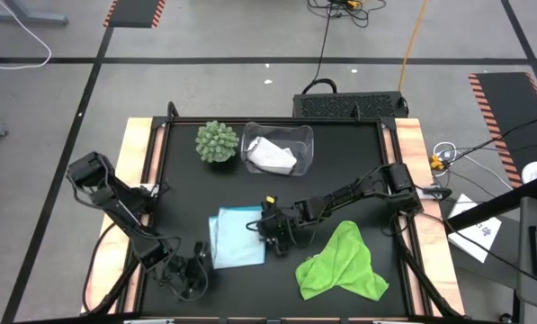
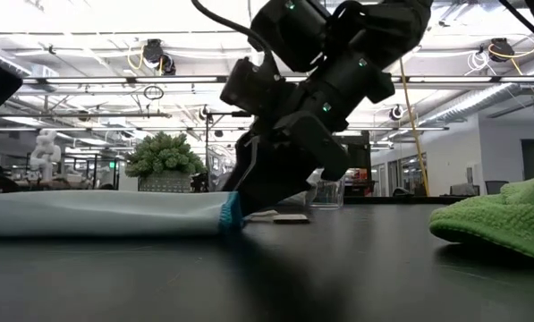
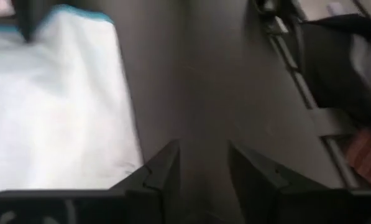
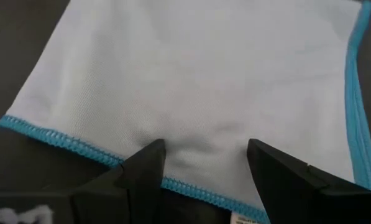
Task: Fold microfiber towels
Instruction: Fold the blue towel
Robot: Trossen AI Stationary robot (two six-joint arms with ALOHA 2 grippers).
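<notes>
Light blue towel (image 1: pixel 238 238) lies flat at lower centre of the high view. Left end effector (image 1: pixel 192 281), low at the towel's lower-left corner, has fingers apart over bare desk (image 1: pixel 340 171). Right end effector (image 1: pixel 266 232) angles down onto the towel's right edge, fingers (image 4: pixel 149 163) spread wide. Green towel (image 1: pixel 342 265) sits crumpled lower right; white towel (image 1: pixel 270 155) fills the bin (image 1: pixel 306 137) farther up.

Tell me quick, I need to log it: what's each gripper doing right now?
Left gripper: open, holding nothing, beside the light blue towel.
Right gripper: open, fingers pressing down on that towel's edge.
</notes>
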